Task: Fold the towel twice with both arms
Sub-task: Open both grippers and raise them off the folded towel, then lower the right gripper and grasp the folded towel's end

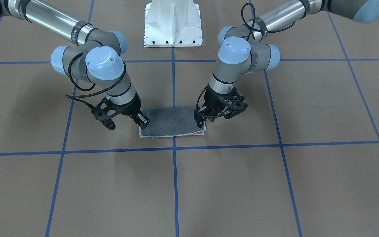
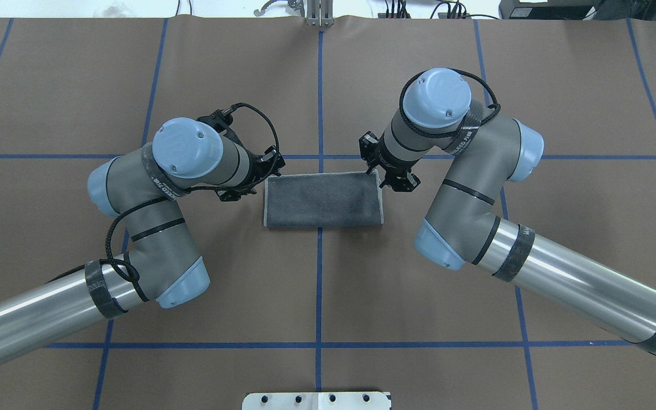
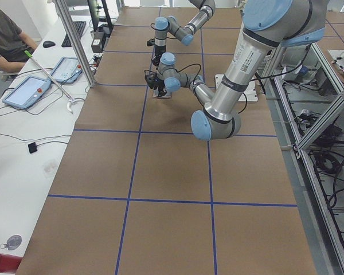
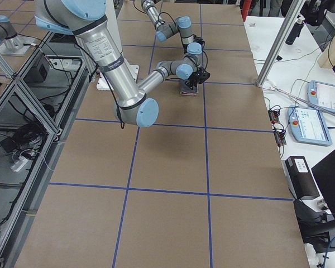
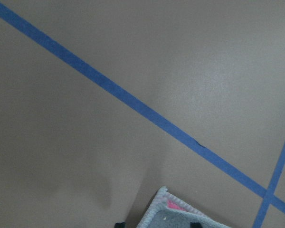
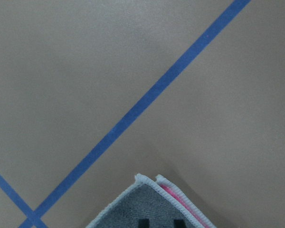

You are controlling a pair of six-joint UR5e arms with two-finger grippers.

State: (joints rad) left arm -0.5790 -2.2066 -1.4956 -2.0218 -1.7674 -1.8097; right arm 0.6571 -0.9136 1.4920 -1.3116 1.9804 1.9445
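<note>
left gripper (image 1: 202,123) down at towel's far left corner, grip cannot be told | towel (image 2: 322,200) folded once, dark grey up, flat astride a blue tape line (image 2: 319,285) | right gripper (image 1: 143,124) at far right corner, grip likewise unclear | table (image 2: 419,296) brown-papered, taped in squares | white bench (image 3: 17,149) alongside carries a teach pendant (image 3: 27,91)

one towel (image 2: 322,200), two arms (image 2: 151,239) (image 2: 476,199), one pedestal (image 1: 173,24)

Dark grey towel (image 2: 322,199) with pale hem and pink inner face, brown table (image 2: 419,296) gridded with blue tape (image 2: 319,285), white pedestal (image 1: 173,26)
</note>
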